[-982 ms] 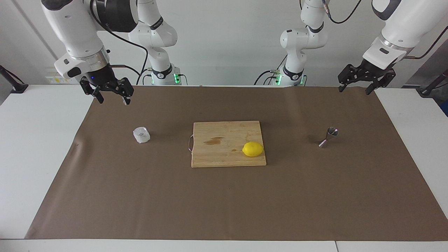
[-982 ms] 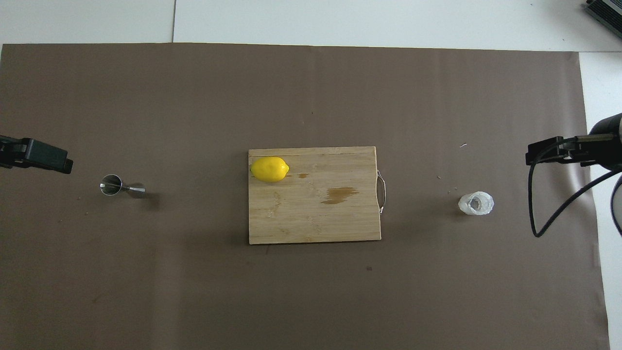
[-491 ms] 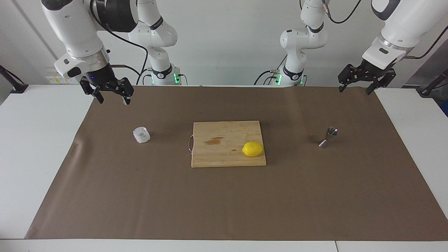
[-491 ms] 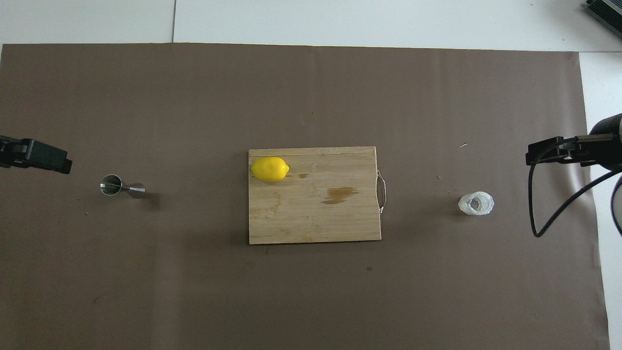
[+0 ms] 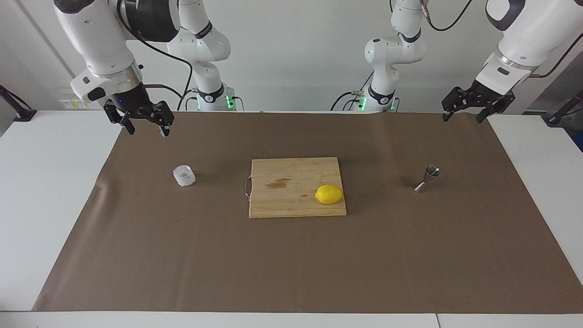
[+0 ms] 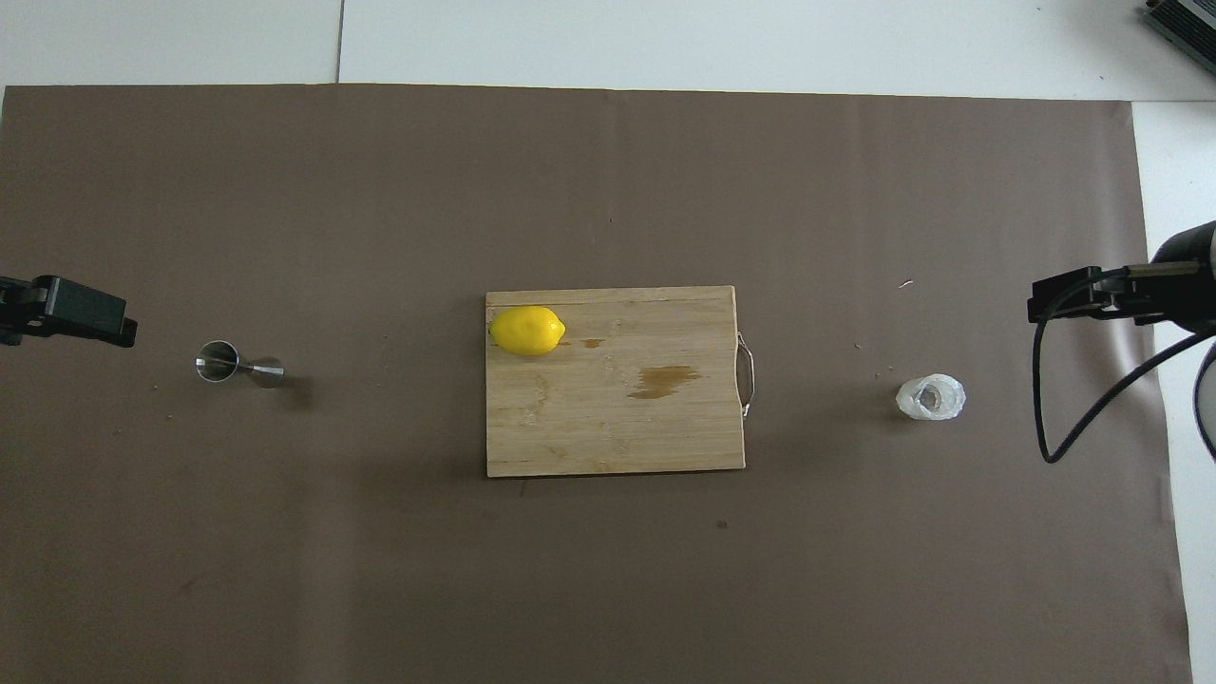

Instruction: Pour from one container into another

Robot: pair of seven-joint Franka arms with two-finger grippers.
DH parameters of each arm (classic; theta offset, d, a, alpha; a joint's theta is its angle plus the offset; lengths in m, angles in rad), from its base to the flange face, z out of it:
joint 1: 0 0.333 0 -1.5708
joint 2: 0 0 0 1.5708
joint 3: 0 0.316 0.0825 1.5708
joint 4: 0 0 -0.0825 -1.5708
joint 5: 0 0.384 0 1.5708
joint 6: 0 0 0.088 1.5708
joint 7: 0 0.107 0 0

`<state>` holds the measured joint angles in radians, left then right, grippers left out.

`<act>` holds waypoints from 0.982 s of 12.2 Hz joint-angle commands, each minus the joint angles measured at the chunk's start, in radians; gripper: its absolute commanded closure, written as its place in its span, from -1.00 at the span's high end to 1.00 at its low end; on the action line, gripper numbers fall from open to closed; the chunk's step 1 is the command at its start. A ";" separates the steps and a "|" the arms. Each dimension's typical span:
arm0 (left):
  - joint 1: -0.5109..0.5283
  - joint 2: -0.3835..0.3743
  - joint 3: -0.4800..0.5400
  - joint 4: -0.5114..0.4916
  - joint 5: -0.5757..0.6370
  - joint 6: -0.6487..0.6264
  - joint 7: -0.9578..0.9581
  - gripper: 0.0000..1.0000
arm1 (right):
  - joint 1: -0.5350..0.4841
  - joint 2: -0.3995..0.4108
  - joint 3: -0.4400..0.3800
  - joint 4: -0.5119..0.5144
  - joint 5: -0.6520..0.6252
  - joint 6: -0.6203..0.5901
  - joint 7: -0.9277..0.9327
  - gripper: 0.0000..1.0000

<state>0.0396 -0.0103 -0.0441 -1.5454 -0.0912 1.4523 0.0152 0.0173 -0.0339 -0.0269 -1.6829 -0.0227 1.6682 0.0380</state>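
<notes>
The translucent ribbed cup [image 5: 184,175] stands on the brown mat toward the right arm's end; it also shows in the overhead view [image 6: 930,398]. The silvery hourglass jigger [image 5: 428,178] stands on the mat toward the left arm's end, seen too in the overhead view [image 6: 236,364]. My right gripper [image 5: 146,131] hangs open and empty in the air over the mat's edge at the right arm's end, apart from the cup. My left gripper [image 5: 461,118] hangs open and empty over the mat's edge at the left arm's end, apart from the jigger.
A wooden cutting board [image 5: 291,200] with a wire handle lies in the mat's middle, with a wet stain on it. A yellow lemon [image 5: 329,194] sits on the board's corner toward the jigger. White tabletop [image 5: 50,191] borders the mat.
My left gripper has shifted slightly toward the left arm's end of the table. The right gripper, cup, jigger and lemon have not moved.
</notes>
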 commanded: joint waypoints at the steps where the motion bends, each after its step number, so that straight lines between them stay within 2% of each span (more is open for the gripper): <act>1: 0.098 -0.001 0.000 -0.070 -0.123 -0.003 -0.105 1.00 | -0.010 -0.011 0.005 0.000 0.013 -0.013 0.014 1.00; 4: 0.155 0.134 -0.002 -0.074 -0.252 -0.013 -0.246 1.00 | -0.010 -0.011 0.005 0.000 0.013 -0.013 0.014 1.00; 5: 0.183 0.170 -0.002 -0.082 -0.310 -0.009 -0.367 1.00 | -0.010 -0.011 0.005 0.000 0.015 -0.013 0.014 1.00; 7: 0.227 0.176 -0.005 -0.140 -0.415 -0.026 -0.617 1.00 | -0.010 -0.011 0.005 0.000 0.013 -0.013 0.014 1.00; 8: 0.241 0.194 -0.007 -0.151 -0.424 -0.036 -0.647 1.00 | -0.010 -0.011 0.005 0.000 0.013 -0.013 0.014 1.00; 10: 0.288 0.301 -0.014 -0.148 -0.438 -0.056 -0.647 1.00 | -0.010 -0.011 0.005 0.000 0.015 -0.013 0.014 1.00; 12: 0.331 0.354 -0.017 -0.148 -0.488 -0.098 -0.673 1.00 | -0.010 -0.011 0.005 0.000 0.013 -0.013 0.014 1.00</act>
<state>0.3222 0.2936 -0.0435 -1.7065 -0.5310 1.4039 -0.6156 0.0173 -0.0339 -0.0269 -1.6829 -0.0227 1.6682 0.0380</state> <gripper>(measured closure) 0.000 0.000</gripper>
